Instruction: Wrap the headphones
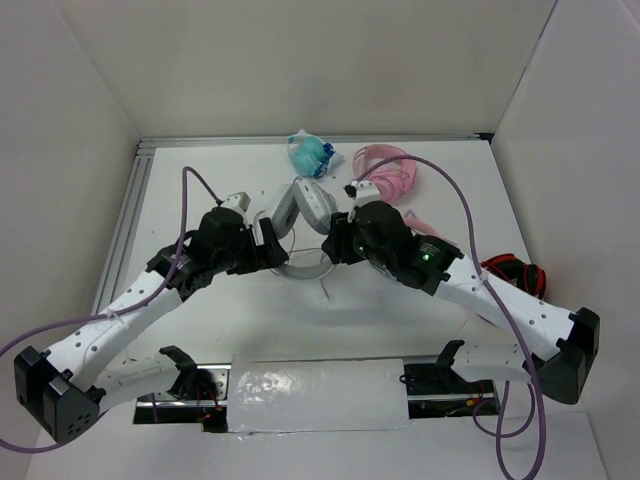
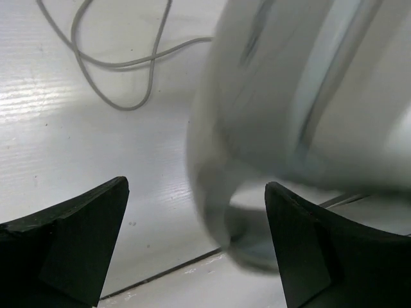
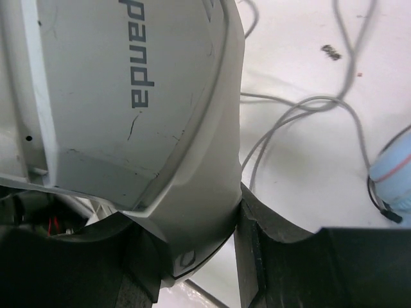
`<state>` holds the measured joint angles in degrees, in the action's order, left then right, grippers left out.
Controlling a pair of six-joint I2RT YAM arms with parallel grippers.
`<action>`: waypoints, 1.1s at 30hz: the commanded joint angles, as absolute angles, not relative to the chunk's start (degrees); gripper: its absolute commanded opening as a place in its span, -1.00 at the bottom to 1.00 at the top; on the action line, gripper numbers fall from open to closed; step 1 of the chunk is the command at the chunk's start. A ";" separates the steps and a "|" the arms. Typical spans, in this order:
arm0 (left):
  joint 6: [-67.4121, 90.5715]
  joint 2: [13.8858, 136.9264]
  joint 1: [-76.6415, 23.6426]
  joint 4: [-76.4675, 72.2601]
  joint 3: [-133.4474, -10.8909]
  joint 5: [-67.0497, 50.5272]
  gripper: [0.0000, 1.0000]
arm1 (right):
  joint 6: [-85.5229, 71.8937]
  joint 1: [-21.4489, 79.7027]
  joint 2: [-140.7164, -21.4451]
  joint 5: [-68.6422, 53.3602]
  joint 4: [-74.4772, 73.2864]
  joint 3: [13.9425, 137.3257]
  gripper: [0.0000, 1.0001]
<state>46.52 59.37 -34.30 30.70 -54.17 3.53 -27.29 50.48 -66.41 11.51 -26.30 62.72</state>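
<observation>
The large light-grey and white headphones (image 1: 302, 212) are held up over the middle of the table between both arms. In the right wrist view the headphones' shell (image 3: 128, 96), printed with dark letters, fills the upper left of the frame. My right gripper (image 3: 192, 253) is shut on its lower edge, a finger on each side. My left gripper (image 2: 196, 244) is open, its fingers wide apart. The blurred grey headphones (image 2: 289, 96) are close in front of it, reaching down between the fingers. The thin grey cable (image 2: 122, 64) lies in loose loops on the table and shows in the right wrist view (image 3: 302, 109) too.
A blue-green thing in clear plastic and an all-pink pair (image 1: 388, 170) lie at the back of the table. Red and black wires (image 1: 510, 272) sit at the right edge. White walls close in the left, back and right sides.
</observation>
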 commanded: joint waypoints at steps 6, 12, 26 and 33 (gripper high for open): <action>40.70 63.89 -33.75 20.65 -55.02 -0.26 0.67 | -20.30 51.50 -66.88 2.28 -20.04 67.41 -1.00; 42.80 66.53 -33.75 22.24 -57.04 2.11 -1.00 | -21.18 50.98 -68.11 5.18 -22.67 69.78 -1.00; 73.20 57.66 -33.75 30.93 -53.17 18.36 -1.00 | -41.64 52.73 -73.38 24.25 -32.50 75.40 0.99; 83.75 60.46 -34.45 36.47 -54.84 22.67 -1.00 | -56.06 55.81 -82.50 23.83 -46.57 85.67 0.99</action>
<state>76.38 59.66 -33.87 36.93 -52.71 19.09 -47.27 54.87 -78.96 22.72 -38.50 79.79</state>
